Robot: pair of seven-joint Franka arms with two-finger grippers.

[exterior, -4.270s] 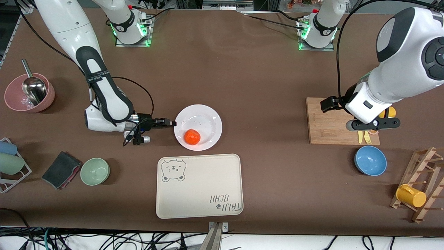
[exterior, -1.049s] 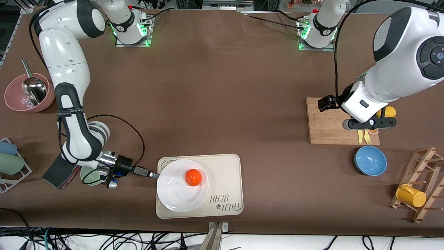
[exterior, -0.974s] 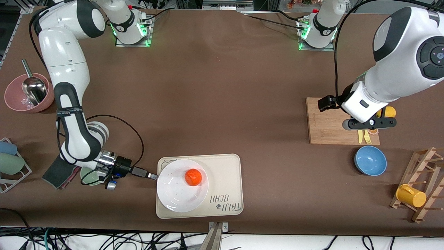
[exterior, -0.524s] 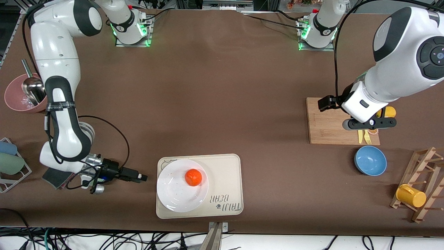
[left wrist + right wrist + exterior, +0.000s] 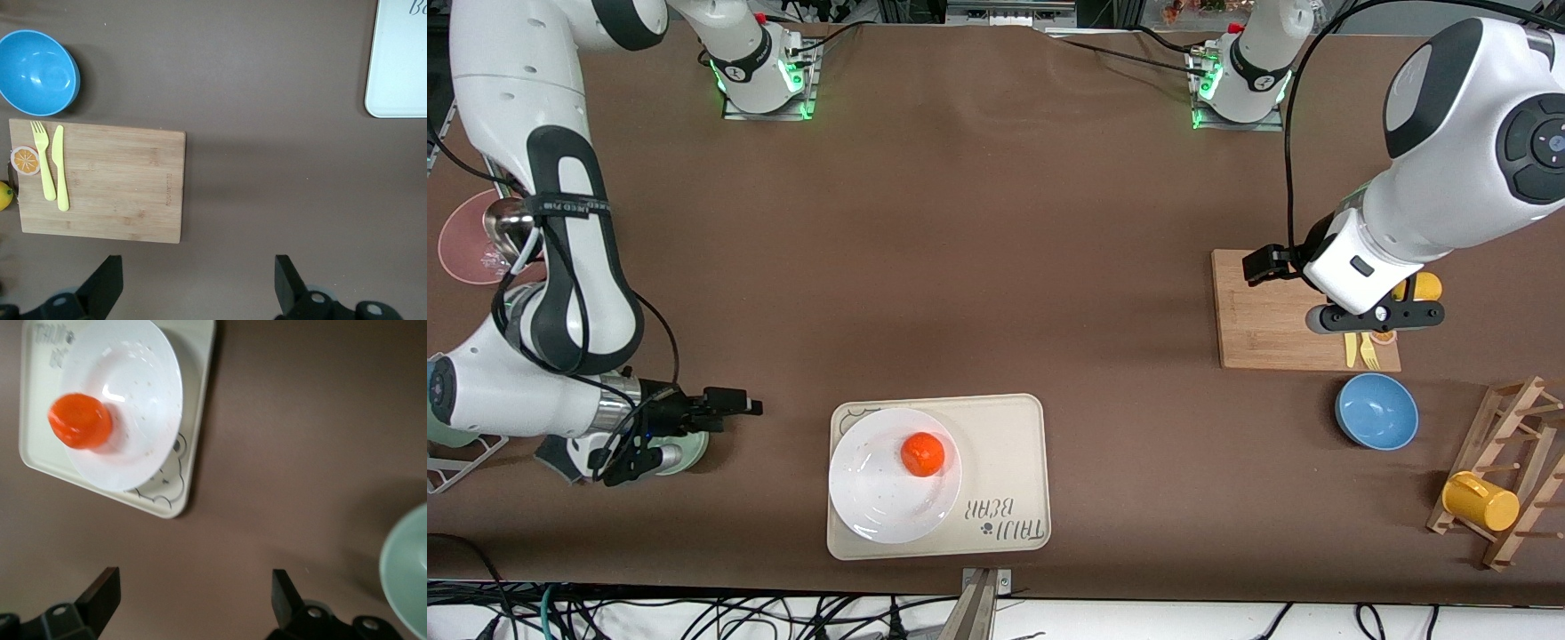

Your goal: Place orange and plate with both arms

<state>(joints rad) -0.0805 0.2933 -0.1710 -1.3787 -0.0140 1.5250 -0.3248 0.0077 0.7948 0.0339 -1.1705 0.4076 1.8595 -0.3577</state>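
1. The small round reddish-orange orange sits on the round glossy white plate, which rests on the beige rectangular bear tray.
2. The right gripper, fingers spread and empty, hovers beside the tray toward the right arm's end, nearest the plate.
3. The left gripper, fingers spread and empty, waits over the wooden cutting board, well apart.
4. Bare brown table lies between them.

A high front camera faces the arms across the table; both wrist cameras look down, the right one at a tilt, sharing the tray.
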